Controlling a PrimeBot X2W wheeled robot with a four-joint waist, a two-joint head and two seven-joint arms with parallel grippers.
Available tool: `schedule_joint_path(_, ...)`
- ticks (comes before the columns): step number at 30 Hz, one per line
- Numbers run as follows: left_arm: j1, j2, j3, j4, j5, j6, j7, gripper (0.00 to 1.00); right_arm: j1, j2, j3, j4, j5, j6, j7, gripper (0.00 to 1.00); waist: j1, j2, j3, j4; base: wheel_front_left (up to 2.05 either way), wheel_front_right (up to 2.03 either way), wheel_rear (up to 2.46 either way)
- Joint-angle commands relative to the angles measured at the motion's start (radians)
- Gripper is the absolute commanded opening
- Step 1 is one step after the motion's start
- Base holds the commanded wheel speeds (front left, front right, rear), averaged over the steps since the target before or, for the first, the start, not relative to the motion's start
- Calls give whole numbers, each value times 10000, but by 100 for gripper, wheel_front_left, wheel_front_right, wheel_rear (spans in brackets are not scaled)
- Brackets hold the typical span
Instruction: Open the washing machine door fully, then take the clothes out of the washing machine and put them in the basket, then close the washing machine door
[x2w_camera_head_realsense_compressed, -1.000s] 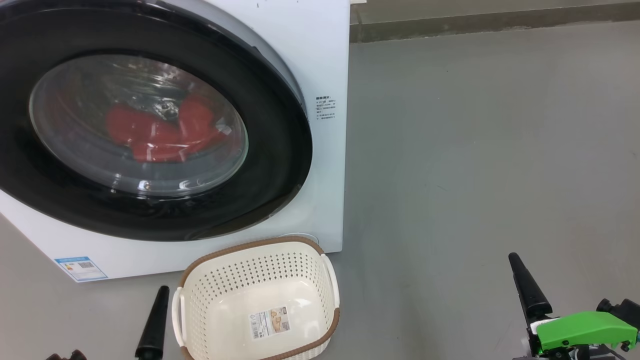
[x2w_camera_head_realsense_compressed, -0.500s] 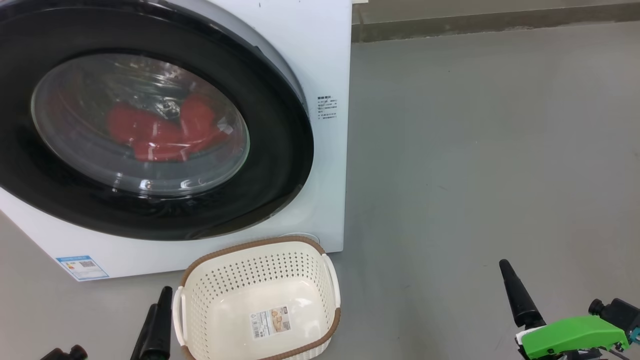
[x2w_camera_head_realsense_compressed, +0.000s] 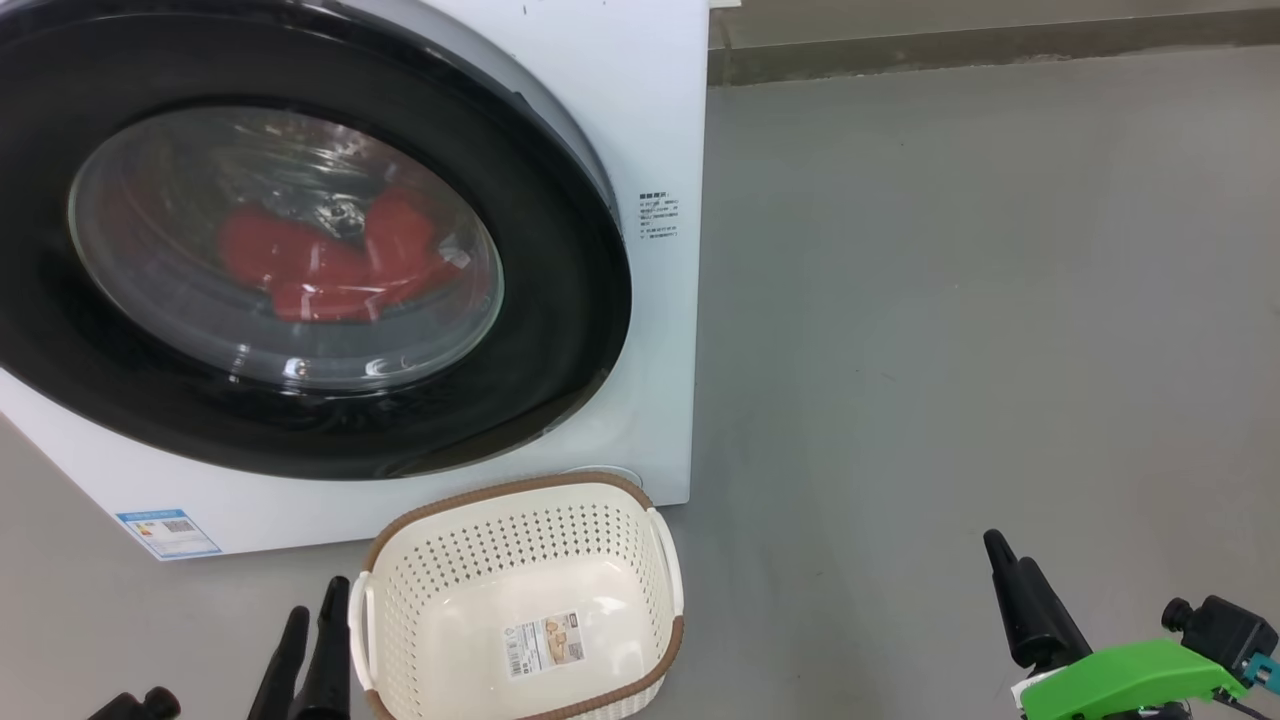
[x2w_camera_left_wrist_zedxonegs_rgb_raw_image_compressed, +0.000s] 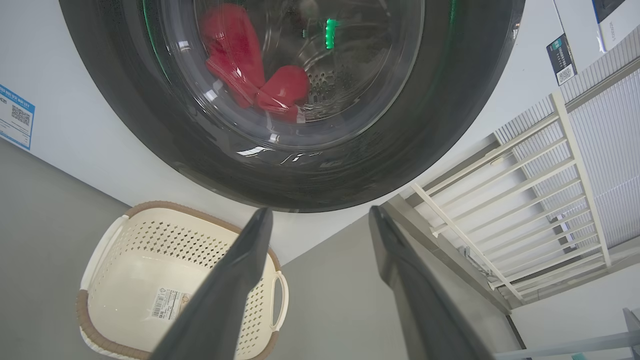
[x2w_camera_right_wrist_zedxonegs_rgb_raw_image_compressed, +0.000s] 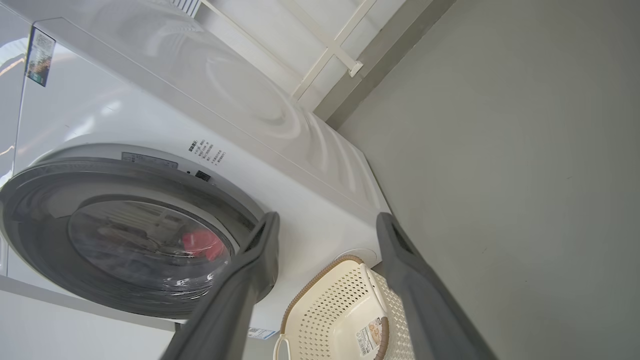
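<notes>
On the floor, before the washing machine (x2w_camera_head_realsense_compressed: 640, 90): the basket (x2w_camera_head_realsense_compressed: 500, 492) stands upright just in front of the machine's lower front corner, with nothing in it but the sticker (x2w_camera_head_realsense_compressed: 541, 643) on its bottom.
Door: the washing machine door (x2w_camera_head_realsense_compressed: 570, 330) stands ajar, its black rim off the machine's front.
Clothes: the clothes (x2w_camera_head_realsense_compressed: 320, 265) lie inside the drum, red behind the door's glass; none are out.
Left arm: the left gripper (x2w_camera_head_realsense_compressed: 318, 600) hangs low just beside the basket's left handle, jaws released and spread, holding nothing.
Right arm: the right gripper (x2w_camera_head_realsense_compressed: 1005, 550) hangs over bare floor (x2w_camera_head_realsense_compressed: 950, 300), well apart from machine and basket, jaws released and empty.
Done: nothing of the task, by the look of it.
To do: opening the door fully, moving the clothes into the basket, closing the door.
Step in hand: most likely the approach to the door; neither gripper touches it.
</notes>
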Motion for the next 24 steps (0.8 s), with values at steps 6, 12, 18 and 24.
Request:
schedule_joint_path(6,-7,174,147,-433,916,-43,-281,100,-70,-199,242,-237,-759,4,-297,100,-1,0,-6,13,0,0,0)
schedule_joint_path(12,50,169,225,-502,1696,-47,-488,100,-31,-224,401,-237,-1467,4,-503,100,-1,0,-14,15,0,0,0)
schedule_joint_path(18,90,166,254,-554,2273,-50,-636,100,13,-255,514,-263,-1947,4,-650,100,-1,0,-14,8,0,0,0)
schedule_joint_path(24,146,171,284,-596,2992,-54,-814,100,61,-277,627,-286,-2526,5,-826,100,-1,0,5,-10,0,0,0)
